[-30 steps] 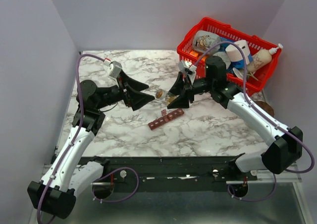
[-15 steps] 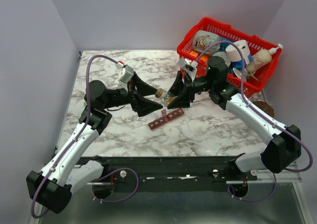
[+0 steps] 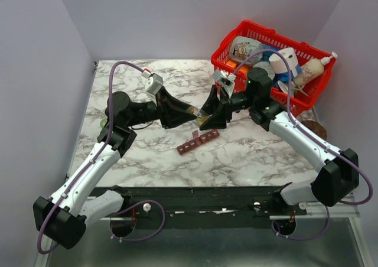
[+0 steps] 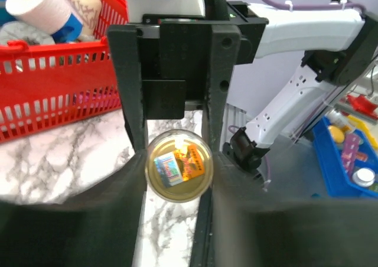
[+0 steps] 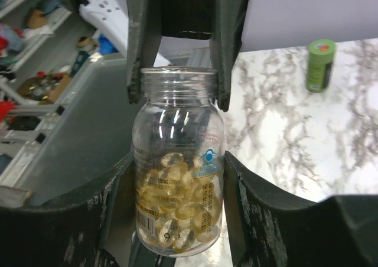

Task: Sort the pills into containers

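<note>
A small clear bottle (image 5: 177,160) hangs on its side above the marble table (image 3: 147,78), with my right gripper (image 5: 177,178) shut around its body. Golden pills (image 5: 174,220) fill its lower half. My left gripper (image 4: 178,163) is shut on the bottle's round yellowish cap (image 4: 178,166), which carries a shiny sticker, one finger pressed to each side. From above, the left gripper (image 3: 190,113) and right gripper (image 3: 207,118) meet tip to tip over the table's middle. The containers (image 3: 198,141), a dark red strip of small compartments, lie on the table just in front of them.
A red mesh basket (image 3: 227,42) full of bottles and a paper roll stands at the back right, close behind the right arm. A small green bottle (image 5: 321,65) stands on the table's left side. A brown object (image 3: 316,127) lies near the right edge.
My left arm has swung right to the bottle, and its wide-open jaws have closed on the cap. The right gripper has kept the bottle in place.
</note>
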Tool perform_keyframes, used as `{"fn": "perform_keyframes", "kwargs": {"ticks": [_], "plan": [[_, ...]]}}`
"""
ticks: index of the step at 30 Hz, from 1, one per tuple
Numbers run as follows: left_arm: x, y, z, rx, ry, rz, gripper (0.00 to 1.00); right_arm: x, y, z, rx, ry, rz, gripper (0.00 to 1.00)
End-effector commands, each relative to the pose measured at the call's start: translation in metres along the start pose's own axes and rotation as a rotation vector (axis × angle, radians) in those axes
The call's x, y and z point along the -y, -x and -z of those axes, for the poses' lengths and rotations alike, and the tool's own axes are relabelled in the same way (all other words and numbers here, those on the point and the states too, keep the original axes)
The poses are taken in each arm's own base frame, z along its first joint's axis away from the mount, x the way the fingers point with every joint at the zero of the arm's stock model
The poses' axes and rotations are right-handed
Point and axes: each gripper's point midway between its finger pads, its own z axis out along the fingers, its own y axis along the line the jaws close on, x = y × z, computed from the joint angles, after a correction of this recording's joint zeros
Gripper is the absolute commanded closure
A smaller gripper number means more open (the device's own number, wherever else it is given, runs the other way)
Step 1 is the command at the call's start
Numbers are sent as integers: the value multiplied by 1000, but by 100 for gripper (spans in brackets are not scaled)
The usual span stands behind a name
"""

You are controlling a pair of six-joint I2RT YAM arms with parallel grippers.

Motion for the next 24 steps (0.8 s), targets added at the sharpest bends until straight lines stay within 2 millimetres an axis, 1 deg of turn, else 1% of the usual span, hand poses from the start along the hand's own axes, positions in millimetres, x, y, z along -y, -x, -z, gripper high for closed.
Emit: {"fn": "perform_keyframes", "kwargs": {"ticks": [1,2,4,5,6,7,8,9,10,11,12,13,14,15,16,18,19,20,21,22,24], "plan": [[3,15,-4,30,3,-17,81,3,-2,0,-4,-1,29,80],[2,15,-4,33,14,-9,90,2,-2,1,-7,-8,24,80],[1,17,-3,41,32,14,96,9,0,2,-10,-49,63,80],[-4,17,-3,51,64,32,99,10,-1,3,-19,-73,57,81],[-5,18,-2,55,82,50,100,15,-3,4,-30,-102,89,82],[-7,19,-2,61,100,78,100,25,-1,7,-34,-166,106,83],[-12,17,-1,64,133,114,100,29,-2,9,-48,-205,102,83],[-22,20,-1,92,188,146,100,35,1,12,-53,-245,135,83],[-29,21,0,118,238,224,100,50,1,17,-63,-346,143,83],[-39,16,2,123,295,291,100,57,1,21,-73,-395,147,83],[-55,19,5,170,383,341,100,65,2,25,-81,-445,161,83],[-65,16,5,186,447,415,100,81,2,33,-92,-554,166,83],[-74,6,7,177,519,523,100,88,1,37,-104,-602,170,85],[-80,3,7,185,570,569,100,94,2,41,-115,-644,190,86],[-91,5,4,220,652,607,100,104,1,46,-128,-712,198,86],[-95,-1,1,225,704,701,100,110,-2,50,-147,-756,216,86],[-101,4,-1,248,741,725,100,114,-2,52,-156,-787,225,86],[-100,1,-4,235,753,743,100,116,-2,53,-157,-801,231,86],[-101,1,-5,235,773,746,100,118,-3,54,-161,-813,236,86],[-102,7,-8,238,789,731,100,120,-4,56,-165,-825,235,86],[-102,2,-11,196,805,699,100,119,-3,57,-160,-829,238,86]]}}
